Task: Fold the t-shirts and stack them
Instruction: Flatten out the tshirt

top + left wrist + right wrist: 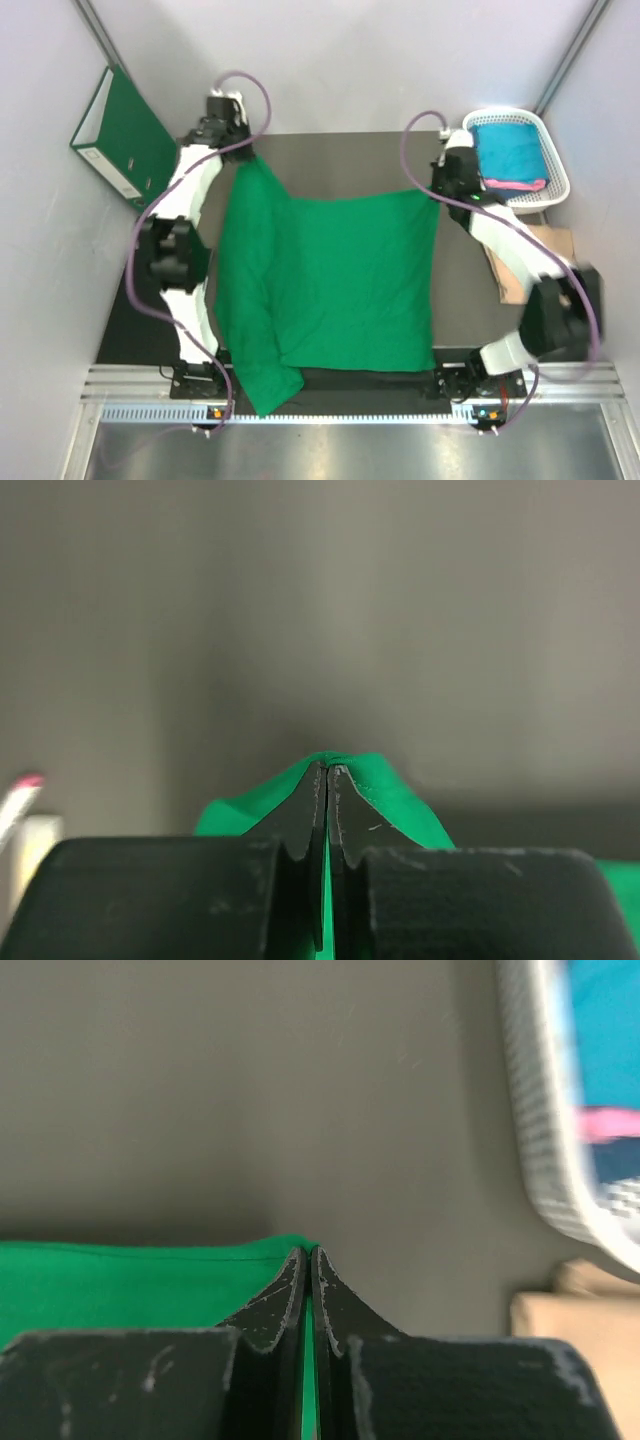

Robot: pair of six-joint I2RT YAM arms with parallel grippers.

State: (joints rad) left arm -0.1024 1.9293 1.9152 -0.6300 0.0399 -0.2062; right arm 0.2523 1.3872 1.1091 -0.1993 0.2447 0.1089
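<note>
While one sleeve droops over the near edge, the green shirt (pixel 330 280) hangs spread over the dark table (pixel 330 148), bunched along its left side and flat on its right. At its far edge the left gripper (pixel 243 152) is clamped on one corner of the cloth and the right gripper (pixel 437 190) on the other. Each has a thin fold of green pinched between closed fingers. The fold looks best served by bringing both corners toward the near edge together, level and taut. That way the far hem lands square and the bunched left side does not drag. Beyond the right arm, a teal shirt (pixel 508 148) and a pink shirt (pixel 515 184) sit in a white basket (pixel 557 165). A binder (pixel 125 135) leans at far left.
</note>
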